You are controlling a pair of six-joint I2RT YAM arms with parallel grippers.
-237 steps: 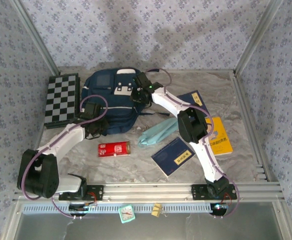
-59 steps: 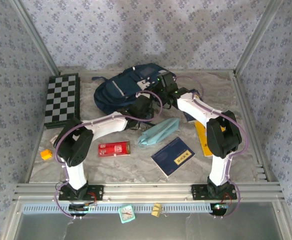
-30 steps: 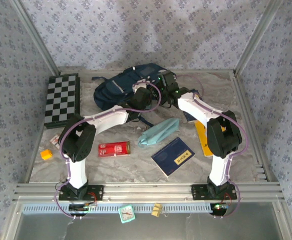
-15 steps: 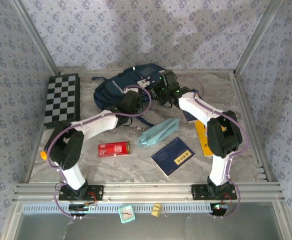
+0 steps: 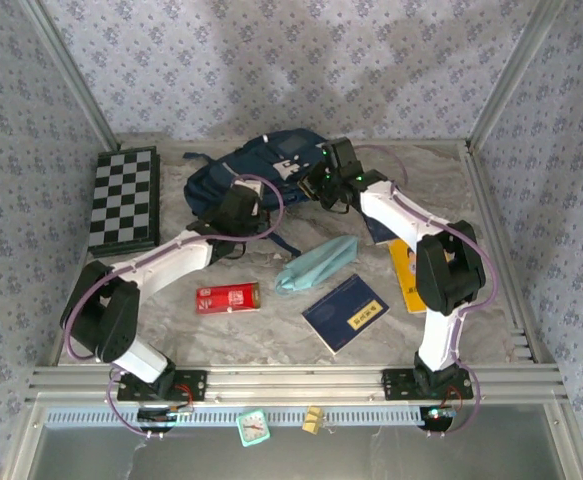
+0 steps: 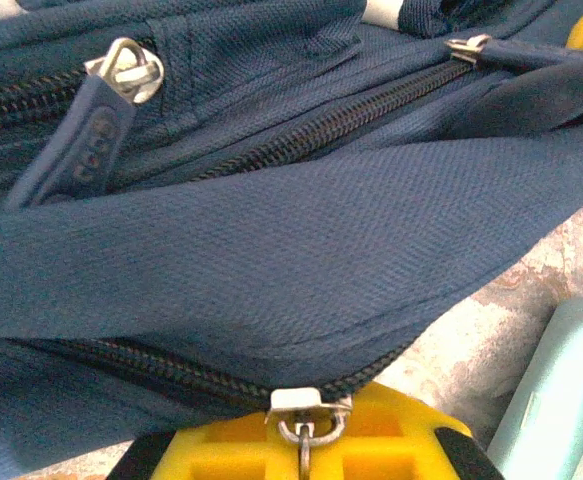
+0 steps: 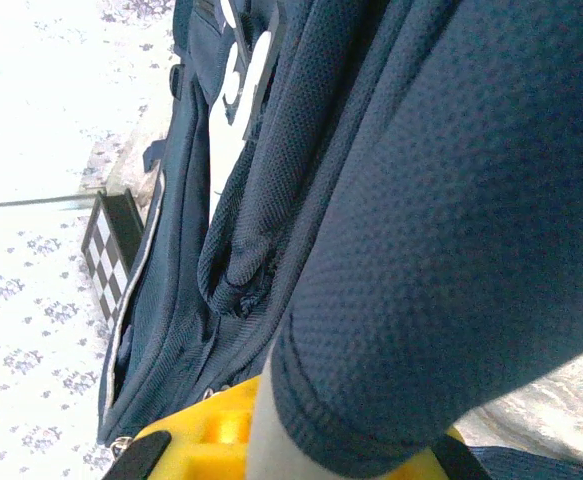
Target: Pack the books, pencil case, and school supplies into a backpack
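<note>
With our left gripper (image 6: 306, 448) pinched on the zipper pull (image 6: 309, 412) and right gripper (image 7: 271, 425) clamping a fold of the backpack (image 5: 226, 172), we reckon a crooked tug could pop the pull loose or jam the zip.

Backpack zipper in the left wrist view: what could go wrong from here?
1. The left gripper is shut on just the small metal zipper pull of the navy-blue fabric backpack; the pull could slip out under a tug.
2. A loose fold of fabric overhangs the zipper track and might jam in the slider.
3. The right gripper pinches only soft backpack fabric, so the bag may drag along rather than open.
</note>
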